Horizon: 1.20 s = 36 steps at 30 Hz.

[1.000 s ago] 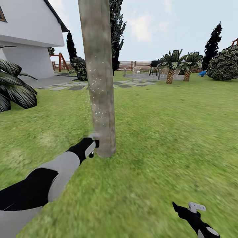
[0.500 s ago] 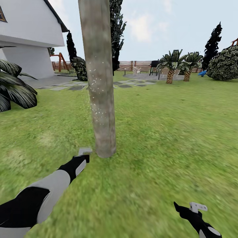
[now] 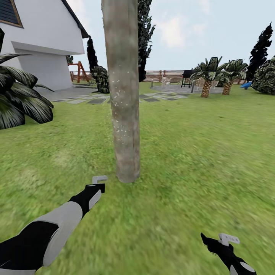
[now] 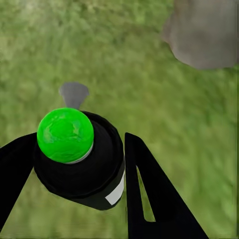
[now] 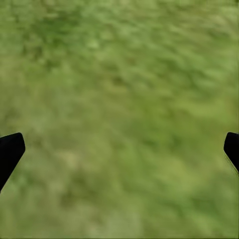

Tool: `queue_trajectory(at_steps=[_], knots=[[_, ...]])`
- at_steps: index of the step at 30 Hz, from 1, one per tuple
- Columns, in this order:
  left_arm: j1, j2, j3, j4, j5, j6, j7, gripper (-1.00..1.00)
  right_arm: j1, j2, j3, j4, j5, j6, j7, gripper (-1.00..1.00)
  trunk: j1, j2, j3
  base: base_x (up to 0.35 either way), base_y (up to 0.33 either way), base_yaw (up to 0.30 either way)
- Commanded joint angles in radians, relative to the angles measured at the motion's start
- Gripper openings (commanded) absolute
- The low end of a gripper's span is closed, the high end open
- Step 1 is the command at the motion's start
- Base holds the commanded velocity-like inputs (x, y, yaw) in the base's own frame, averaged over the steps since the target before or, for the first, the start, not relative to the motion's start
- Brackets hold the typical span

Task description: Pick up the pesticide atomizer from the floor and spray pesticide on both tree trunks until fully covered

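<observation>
The left hand [image 4: 99, 164] grips the atomizer [image 4: 74, 149] just short of the trunk [image 3: 123, 95]; right hand [image 5: 119, 149] wide. Aimed low, spray could miss higher bark.

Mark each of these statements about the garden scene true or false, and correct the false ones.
1. The left gripper is shut on the atomizer. True.
2. The atomizer's top spot is red. False: in the left wrist view it is bright green.
3. The right gripper holds a second sprayer. False: its fingers stand wide apart over bare grass, holding nothing.
4. White specks dot the trunk. True.
5. The trunk stands on a paved path. False: its base meets the lawn; the paving stones lie farther back, towards the house.
</observation>
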Motion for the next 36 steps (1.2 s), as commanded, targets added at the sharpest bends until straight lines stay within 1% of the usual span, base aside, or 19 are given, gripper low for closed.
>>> queue_trajectory(at_steps=[1, 5, 11, 14, 18, 23, 28, 33, 36], knots=[[0.000, 0.000, -0.001, 0.000, 0.000, 0.000, 0.000, -1.00, 0.000, 0.000, 0.000, 0.000, 0.000, 0.000, -0.001, 1.00, 0.000, 0.000, 0.000, 0.244, -0.166, 0.122], [0.000, 0.000, -0.001, 0.000, 0.000, 0.002, 0.001, -1.00, 0.000, 0.000, 0.000, 0.000, 0.000, 0.000, -0.002, 1.00, 0.000, 0.000, 0.000, 0.196, -0.226, 0.158], [0.000, -0.001, -0.001, 0.000, 0.000, 0.002, 0.001, -1.00, 0.000, 0.000, 0.002, -0.001, 0.001, 0.000, -0.001, 1.00, 0.000, 0.000, 0.000, 0.136, -0.276, 0.018], [0.000, -0.011, -0.001, 0.000, 0.000, 0.002, 0.001, -1.00, 0.000, 0.000, 0.001, -0.001, 0.000, 0.000, -0.001, 1.00, 0.000, 0.000, 0.000, 0.168, -0.275, 0.020], [0.000, -0.015, -0.001, 0.000, 0.000, 0.002, 0.001, -1.00, 0.000, 0.000, 0.001, -0.001, 0.000, 0.000, -0.001, 1.00, 0.000, 0.000, 0.000, 0.172, -0.236, 0.204], [0.000, -0.016, -0.001, 0.002, 0.000, 0.002, 0.001, -1.00, 0.000, 0.000, 0.001, -0.002, 0.001, 0.000, -0.002, 1.00, 0.000, 0.000, 0.000, 0.266, -0.051, 0.168], [0.000, -0.016, -0.001, 0.019, -0.001, 0.001, 0.001, -1.00, 0.000, 0.000, 0.002, 0.000, 0.001, 0.001, -0.002, 1.00, 0.000, 0.000, 0.000, 0.308, -0.002, 0.011], [0.000, -0.016, -0.001, 0.021, -0.001, 0.000, 0.001, -1.00, 0.000, 0.000, 0.001, -0.001, 0.001, 0.000, 0.000, 1.00, 0.000, 0.000, 0.000, 0.058, 0.000, 0.000], [0.000, -0.017, -0.001, 0.021, -0.001, 0.001, -0.001, -1.00, 0.000, -0.001, 0.001, -0.001, 0.000, 0.000, -0.001, 1.00, 0.000, 0.000, 0.000, 0.265, 0.000, 0.002]])
